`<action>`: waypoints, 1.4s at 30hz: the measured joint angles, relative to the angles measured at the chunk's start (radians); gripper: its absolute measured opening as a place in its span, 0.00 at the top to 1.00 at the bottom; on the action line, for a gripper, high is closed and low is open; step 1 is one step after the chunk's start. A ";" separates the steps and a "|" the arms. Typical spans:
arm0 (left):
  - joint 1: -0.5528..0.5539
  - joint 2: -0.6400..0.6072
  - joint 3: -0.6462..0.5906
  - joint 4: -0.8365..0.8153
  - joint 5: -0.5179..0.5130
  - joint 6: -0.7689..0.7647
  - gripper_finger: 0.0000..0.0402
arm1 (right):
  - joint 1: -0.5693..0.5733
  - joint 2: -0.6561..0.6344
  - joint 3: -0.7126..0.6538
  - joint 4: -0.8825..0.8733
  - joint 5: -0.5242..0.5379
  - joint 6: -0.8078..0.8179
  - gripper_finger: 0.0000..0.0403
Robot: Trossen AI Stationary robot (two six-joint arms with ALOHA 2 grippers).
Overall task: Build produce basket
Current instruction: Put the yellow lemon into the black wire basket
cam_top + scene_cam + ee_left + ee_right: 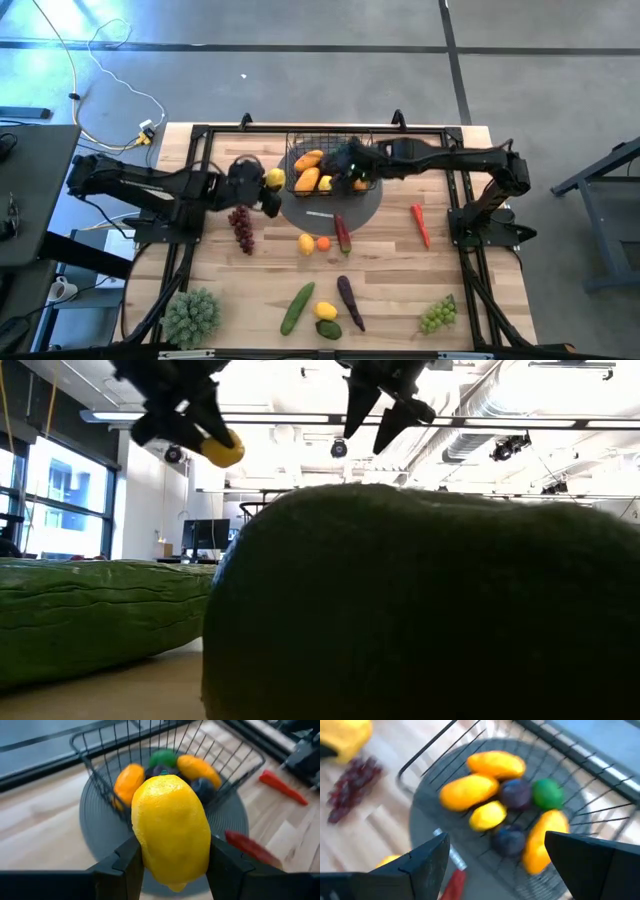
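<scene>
Two dark fingers (125,865) of the left tool (172,867) pinch a glossy, dimpled lemon (171,827) just beside the wire-mesh basket (330,165); the right wrist view shows the right tool (495,865) spread above smooth plums (516,794) inside.

A yellow lemon (171,831) hangs clamped beside the black wire basket (97,767) holding orange fruits.
</scene>
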 joint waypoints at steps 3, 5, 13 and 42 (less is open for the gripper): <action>0.077 0.000 0.000 0.080 0.050 0.079 0.61 | -0.053 -0.014 0.000 0.012 0.001 -0.044 0.24; 0.122 0.000 0.000 0.143 0.090 0.134 0.61 | -0.086 -0.017 0.000 0.021 0.001 -0.075 0.24; 0.299 0.001 0.000 0.365 0.238 0.293 0.61 | -0.200 -0.017 0.000 0.029 -0.020 -0.179 0.24; 0.428 0.297 0.000 0.757 0.445 0.504 0.57 | -0.386 -0.015 0.000 0.161 -0.030 -0.275 0.24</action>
